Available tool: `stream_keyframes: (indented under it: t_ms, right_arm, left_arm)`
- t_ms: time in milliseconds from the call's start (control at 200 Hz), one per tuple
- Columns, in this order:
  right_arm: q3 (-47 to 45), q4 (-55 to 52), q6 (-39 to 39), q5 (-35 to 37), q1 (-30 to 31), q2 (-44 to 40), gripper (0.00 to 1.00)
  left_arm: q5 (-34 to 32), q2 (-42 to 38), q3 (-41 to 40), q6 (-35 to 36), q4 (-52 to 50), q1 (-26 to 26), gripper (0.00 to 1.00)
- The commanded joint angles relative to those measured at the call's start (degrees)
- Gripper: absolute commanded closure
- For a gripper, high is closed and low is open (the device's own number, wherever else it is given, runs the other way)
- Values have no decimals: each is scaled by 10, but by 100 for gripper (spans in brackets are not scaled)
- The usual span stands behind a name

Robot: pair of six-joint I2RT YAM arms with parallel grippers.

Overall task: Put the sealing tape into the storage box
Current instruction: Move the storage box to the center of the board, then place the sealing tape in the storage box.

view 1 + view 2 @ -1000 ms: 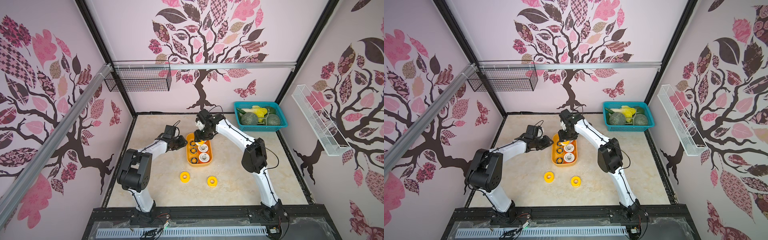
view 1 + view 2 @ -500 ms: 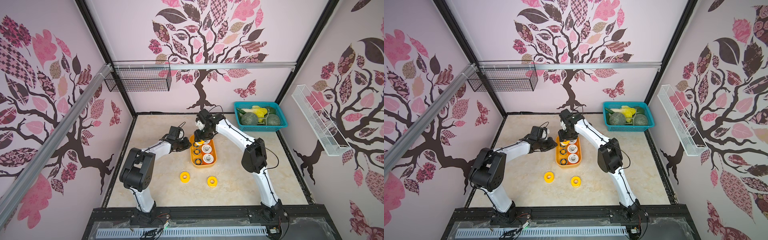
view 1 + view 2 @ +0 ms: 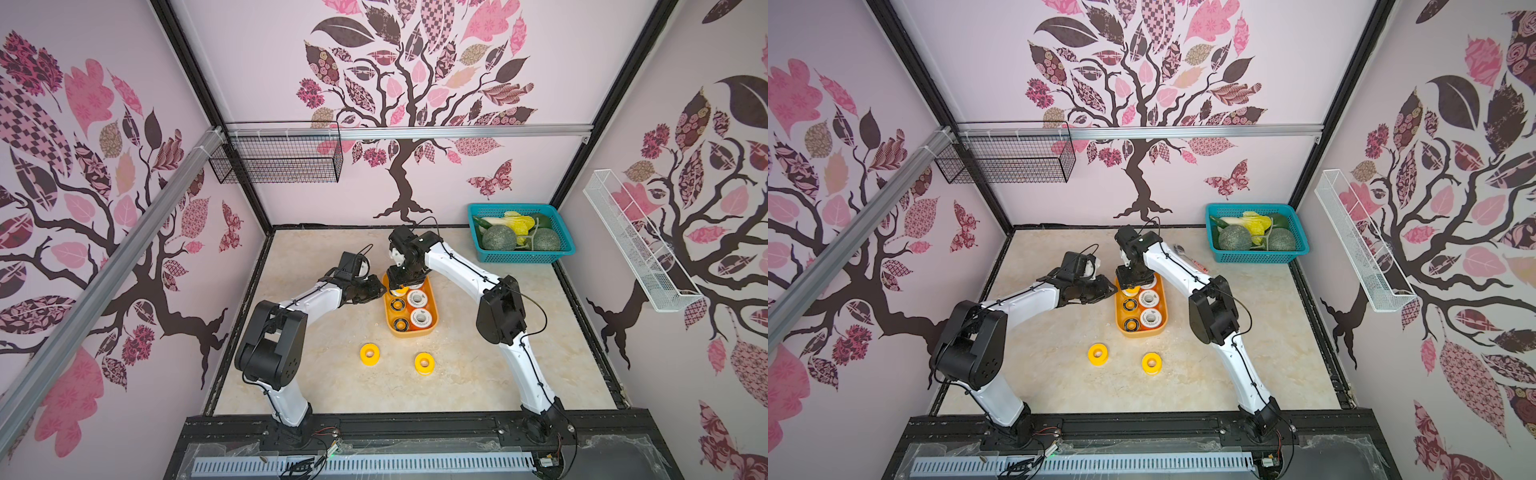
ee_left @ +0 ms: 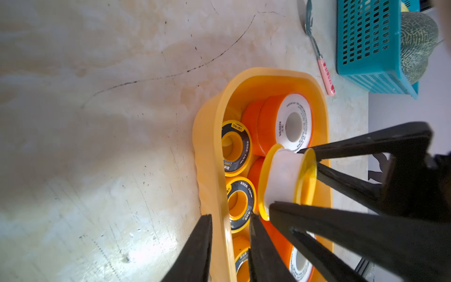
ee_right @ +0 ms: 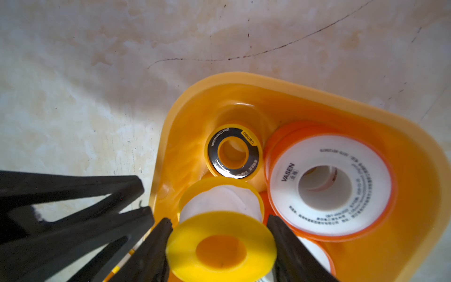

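Observation:
The yellow-orange storage box (image 3: 411, 333) (image 3: 1142, 333) sits mid-table with black-and-yellow rolls (image 5: 233, 153) and orange white-faced rolls (image 5: 332, 183) of sealing tape inside. Over the box's far end, my right gripper (image 5: 219, 218) (image 3: 401, 284) is shut on a yellow spool wound with white tape (image 5: 220, 244) (image 4: 283, 180). My left gripper (image 4: 230, 216) (image 3: 376, 289) straddles the box's left wall, one finger outside and one inside. A gap shows on the inner side, so it is open. Two yellow rolls (image 3: 369, 354) (image 3: 424, 362) lie flat on the table, nearer than the box.
A teal basket (image 3: 521, 239) of vegetables stands at the back right. A pink-handled spoon (image 4: 324, 73) lies between that basket and the box. On the walls hang a black wire basket (image 3: 276, 160) and a white one (image 3: 636, 245).
My left gripper has come in to the box's left wall, and the box has slid slightly to the right. My right gripper has stayed over the far end with the yellow spool.

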Motion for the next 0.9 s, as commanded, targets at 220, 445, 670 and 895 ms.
stream_keyframes:
  t_ms: [220, 445, 670, 895]
  right_arm:
    - [54, 1, 5, 33, 10, 29, 36]
    - [72, 5, 9, 43, 10, 41, 36]
    - [82, 3, 9, 48, 11, 52, 36]
    - [85, 3, 8, 50, 13, 58, 35]
  left_arm:
    - [11, -24, -6, 10, -9, 13, 69]
    - [13, -22, -7, 11, -8, 15, 69]
    - [14, -23, -7, 10, -9, 17, 69]
    - [16, -22, -6, 10, -10, 19, 69]
